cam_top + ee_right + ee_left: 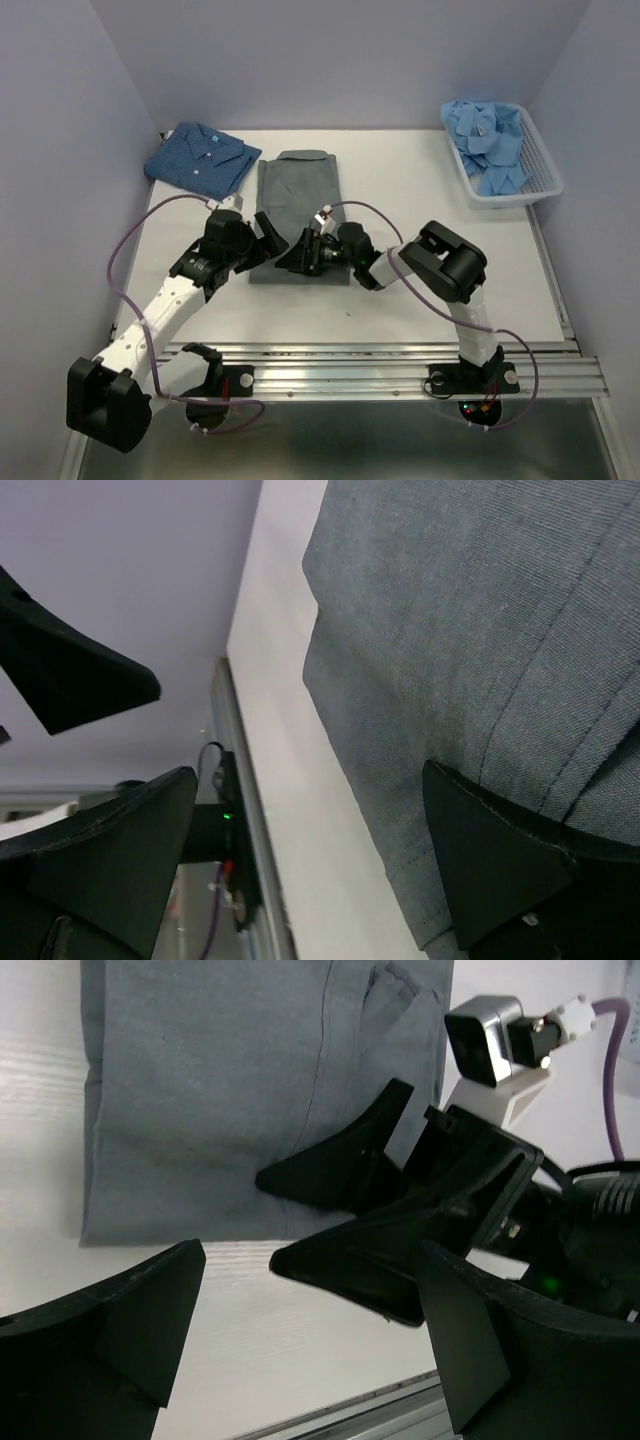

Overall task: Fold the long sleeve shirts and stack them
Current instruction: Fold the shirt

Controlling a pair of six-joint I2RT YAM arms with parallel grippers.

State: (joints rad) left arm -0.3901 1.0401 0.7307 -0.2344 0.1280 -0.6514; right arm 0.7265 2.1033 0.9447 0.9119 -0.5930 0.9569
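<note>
Right claw (298,258) stands wide, gripping nothing, straddling the near hem of the dark grey shirt (297,190), which lies folded flat mid-surface (400,190). Left claw (266,232) is likewise spread wide and empty, just beside it at the same hem, with the right claw directly in its path. Dark blue patterned shirt (203,160) lies folded at the far left corner. Light blue shirts (490,140) are heaped in the white basket (510,200) at the far right, well apart.

Lab booth, plain lilac walls (70,120), white table (400,180), aluminium rail (350,372)
</note>
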